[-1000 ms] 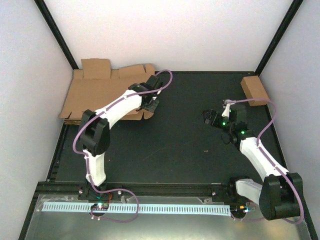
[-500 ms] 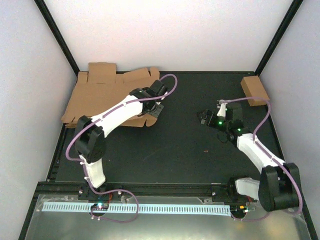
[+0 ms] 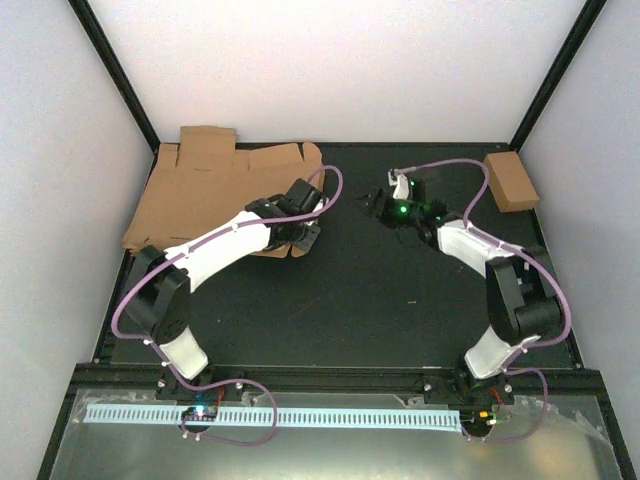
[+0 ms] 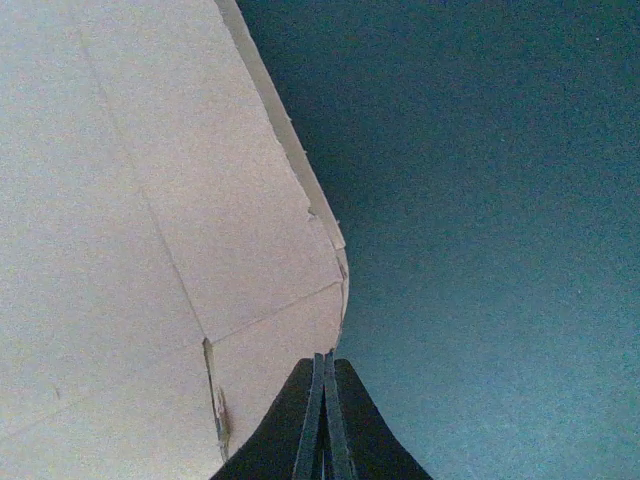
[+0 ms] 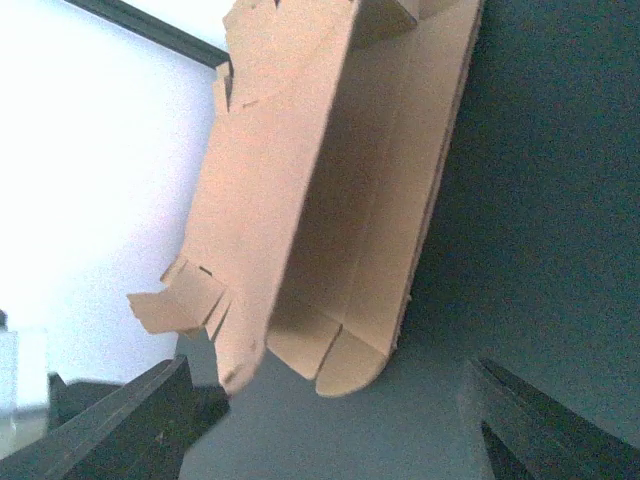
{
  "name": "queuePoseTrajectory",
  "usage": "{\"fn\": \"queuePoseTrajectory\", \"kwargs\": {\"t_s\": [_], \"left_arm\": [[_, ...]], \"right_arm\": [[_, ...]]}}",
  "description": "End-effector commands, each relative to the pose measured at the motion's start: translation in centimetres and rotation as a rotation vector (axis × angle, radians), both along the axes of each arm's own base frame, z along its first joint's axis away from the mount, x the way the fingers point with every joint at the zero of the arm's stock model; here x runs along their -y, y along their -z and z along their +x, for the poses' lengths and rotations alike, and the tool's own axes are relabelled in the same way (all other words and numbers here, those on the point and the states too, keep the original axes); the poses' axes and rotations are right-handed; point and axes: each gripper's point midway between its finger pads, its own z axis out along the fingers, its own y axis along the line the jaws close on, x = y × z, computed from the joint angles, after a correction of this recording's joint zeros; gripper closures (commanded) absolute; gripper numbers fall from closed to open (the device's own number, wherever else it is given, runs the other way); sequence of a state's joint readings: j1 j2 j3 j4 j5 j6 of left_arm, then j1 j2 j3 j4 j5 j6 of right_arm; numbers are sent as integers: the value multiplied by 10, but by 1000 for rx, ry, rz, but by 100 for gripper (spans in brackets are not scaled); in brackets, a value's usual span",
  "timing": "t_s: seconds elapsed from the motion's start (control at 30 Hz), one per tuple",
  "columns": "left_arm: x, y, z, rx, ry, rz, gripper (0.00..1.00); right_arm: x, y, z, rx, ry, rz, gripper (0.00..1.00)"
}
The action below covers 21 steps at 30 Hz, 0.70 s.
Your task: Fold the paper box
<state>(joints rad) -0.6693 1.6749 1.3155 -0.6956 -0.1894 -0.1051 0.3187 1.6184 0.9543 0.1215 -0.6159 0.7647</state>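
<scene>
- The paper box (image 3: 205, 195) lies opened out and mostly flat in the far left corner of the dark desk (image 3: 380, 300); its left side is against the left wall (image 3: 60, 200); cut flaps and tabs stick out along its far edge.
- The left jaws are pressed together on the thin edge of the cardboard; in the left wrist view their tips sit at the rounded corner of a flap on the box's near right side.
- The left arm (image 3: 225, 240) stretches from its base at the near left edge diagonally toward the far middle; its wrist bends down over the box's near right corner.
- The right jaws are spread wide and hold nothing; in the right wrist view the box lies straight ahead of them, apart from both fingers, its rounded flaps nearest and its panels forming a shallow trough.
- The right arm (image 3: 470, 245) rises from its base at the near right, folds at the elbow, and reaches left to the far middle of the desk; its jaws point at the box's right edge, with bare desk between.
- A small closed brown box (image 3: 510, 180) sits in the far right corner, well apart from both pairs of jaws.
</scene>
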Motion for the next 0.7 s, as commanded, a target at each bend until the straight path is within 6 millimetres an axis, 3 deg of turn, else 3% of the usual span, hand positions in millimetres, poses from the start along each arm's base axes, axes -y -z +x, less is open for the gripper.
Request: {"fn": "queuePoseTrajectory", "kwargs": {"t_s": [0.0, 0.13, 0.37, 0.53, 0.67], "left_arm": [[21, -21, 2, 68, 65, -109, 98], [22, -20, 2, 78, 72, -122, 99], [24, -13, 0, 72, 72, -137, 98], [22, -13, -1, 74, 70, -135, 98], [22, -17, -2, 87, 73, -150, 99]], "right_arm": [[-15, -12, 16, 21, -62, 14, 25], [-19, -9, 20, 29, -120, -34, 26], [-18, 0, 1, 56, -167, -36, 20], [-6, 12, -3, 70, -169, -42, 20], [11, 13, 8, 87, -149, -15, 20]]}}
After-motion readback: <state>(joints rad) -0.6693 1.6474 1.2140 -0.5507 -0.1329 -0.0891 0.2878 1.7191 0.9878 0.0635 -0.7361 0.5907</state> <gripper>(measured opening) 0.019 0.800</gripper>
